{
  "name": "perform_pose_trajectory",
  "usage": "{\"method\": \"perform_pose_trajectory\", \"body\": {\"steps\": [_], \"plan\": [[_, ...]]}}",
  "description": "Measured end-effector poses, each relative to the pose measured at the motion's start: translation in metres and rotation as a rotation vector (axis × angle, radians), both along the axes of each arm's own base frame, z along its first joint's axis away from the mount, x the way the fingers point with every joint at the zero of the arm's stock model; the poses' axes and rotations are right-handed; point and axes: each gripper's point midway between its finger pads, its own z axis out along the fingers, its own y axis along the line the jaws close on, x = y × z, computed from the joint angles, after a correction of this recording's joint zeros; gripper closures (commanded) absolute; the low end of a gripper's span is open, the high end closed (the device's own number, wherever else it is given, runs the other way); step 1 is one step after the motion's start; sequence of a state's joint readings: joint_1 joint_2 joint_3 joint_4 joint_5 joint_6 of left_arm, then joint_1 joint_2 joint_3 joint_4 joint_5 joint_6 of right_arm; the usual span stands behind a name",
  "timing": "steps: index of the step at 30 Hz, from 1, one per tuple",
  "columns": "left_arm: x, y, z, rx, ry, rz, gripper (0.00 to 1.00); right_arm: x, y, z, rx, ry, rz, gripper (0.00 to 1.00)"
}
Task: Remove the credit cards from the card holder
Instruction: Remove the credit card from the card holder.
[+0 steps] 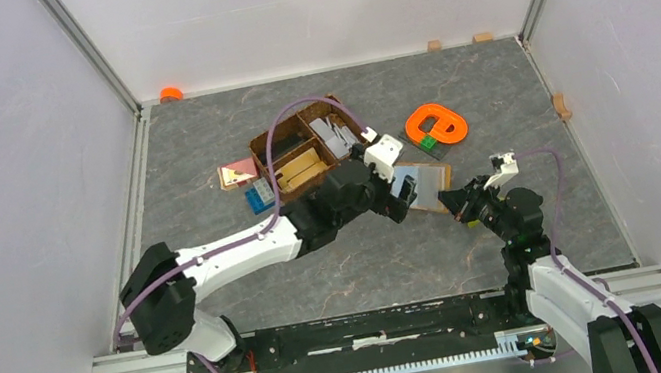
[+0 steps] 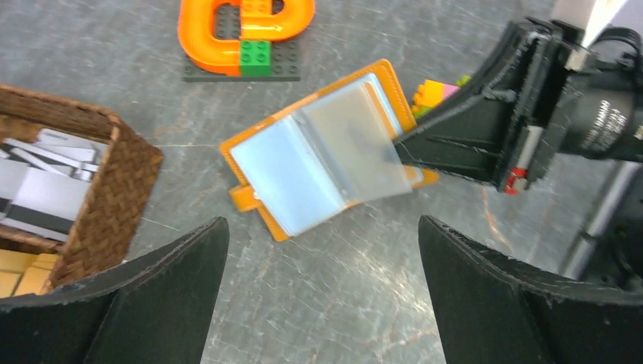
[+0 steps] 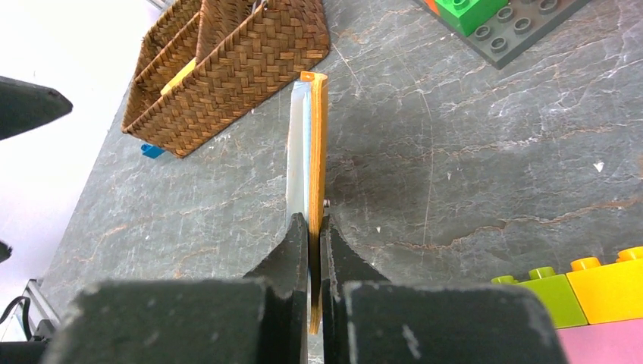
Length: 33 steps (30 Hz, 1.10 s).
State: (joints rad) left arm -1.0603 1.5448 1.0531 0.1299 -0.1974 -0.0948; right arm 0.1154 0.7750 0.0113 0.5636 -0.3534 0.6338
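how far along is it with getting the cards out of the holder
Done: the card holder is open, clear sleeves showing. In hand: the right end effector is shut on its edge, and the left end effector hovers open above it. Left: pulling cards; neither end effector holds one, and I cannot tell whether the sleeves are filled.

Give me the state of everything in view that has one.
card holder: open, sleeves exposed, one edge pinched
right gripper: shut on the card holder's edge
left gripper: wide open above the card holder, empty
wicker basket: open-topped, items inside compartments
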Motion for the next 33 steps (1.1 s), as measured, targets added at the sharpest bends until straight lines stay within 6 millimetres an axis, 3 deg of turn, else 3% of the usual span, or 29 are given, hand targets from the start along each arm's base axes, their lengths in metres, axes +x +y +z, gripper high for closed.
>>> {"method": "perform_pose_trajectory", "body": {"steps": [7,10,17,25,28,33], "plan": [[-0.01,0.006,-0.007,-0.077,0.172,-0.117,0.0,-0.004,0.007,0.005,0.022,-0.011,0.041,1.0],[-0.016,0.0,-0.016,-0.145,0.278,-0.184,0.0,-0.007,0.011,0.006,0.027,-0.011,0.071,1.0],[-0.029,-0.018,-0.069,-0.142,0.485,-0.249,0.0,-0.012,0.015,0.008,0.028,-0.018,0.106,1.0],[-0.028,-0.017,-0.08,-0.091,0.461,-0.159,0.01,-0.016,0.025,0.012,0.037,-0.027,0.137,1.0],[-0.026,-0.015,-0.085,-0.048,0.44,-0.102,0.05,-0.019,0.033,0.012,0.047,-0.023,0.154,1.0],[-0.029,-0.023,-0.077,-0.007,0.367,-0.06,0.06,-0.022,0.045,0.015,0.056,-0.025,0.166,1.0]]}}
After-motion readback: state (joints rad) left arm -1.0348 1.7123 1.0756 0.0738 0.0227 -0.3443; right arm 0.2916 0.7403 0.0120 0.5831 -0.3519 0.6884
